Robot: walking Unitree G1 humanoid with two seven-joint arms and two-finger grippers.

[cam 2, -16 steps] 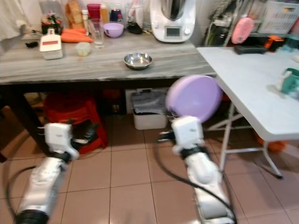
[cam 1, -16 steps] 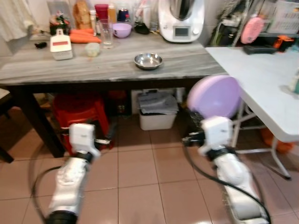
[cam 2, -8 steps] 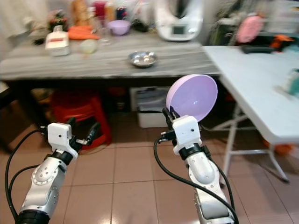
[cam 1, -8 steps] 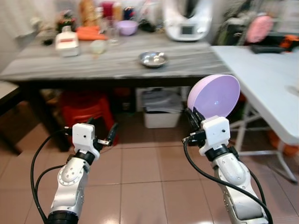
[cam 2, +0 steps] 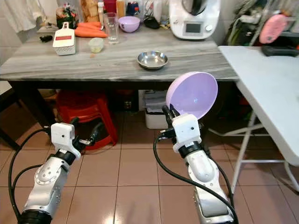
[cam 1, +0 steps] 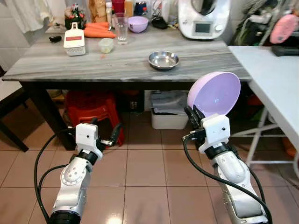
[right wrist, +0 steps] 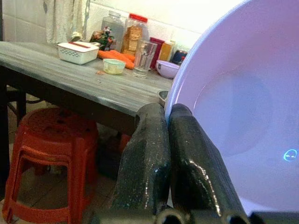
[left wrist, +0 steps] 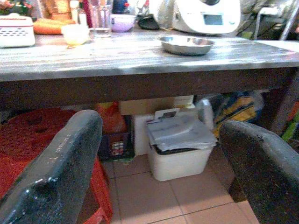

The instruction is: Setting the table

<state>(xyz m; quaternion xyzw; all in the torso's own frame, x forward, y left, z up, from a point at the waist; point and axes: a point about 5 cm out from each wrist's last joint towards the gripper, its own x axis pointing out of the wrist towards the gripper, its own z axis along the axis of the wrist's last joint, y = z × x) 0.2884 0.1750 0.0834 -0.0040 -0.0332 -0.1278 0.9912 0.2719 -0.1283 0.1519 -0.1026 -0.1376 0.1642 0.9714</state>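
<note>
While raised before the table [cam 1: 117, 65], right claw [cam 1: 192, 116] pinching lilac bowl [cam 1: 214, 94] rim, left claw [cam 1: 108, 135] wide, low

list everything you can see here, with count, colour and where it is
table: 1, grey wood-grain top, dark legs, ahead
steel bowl: 1, silver, front middle of that table
small bowl: 1, purple, back of table
glass: 1, clear, beside the small bowl
small cup: 1, pale, near the glass
carrots: orange, count unclear, back left
slicer: 1, white and red, left on table
kitchen machine: 1, white, back right
stool: 1, red, under table
bin: 1, white, under table
folding table: 1, white, right
large bowl: 1, lilac, held tilted on its rim
right gripper: shut on large bowl
left gripper: open, low before the table
</note>
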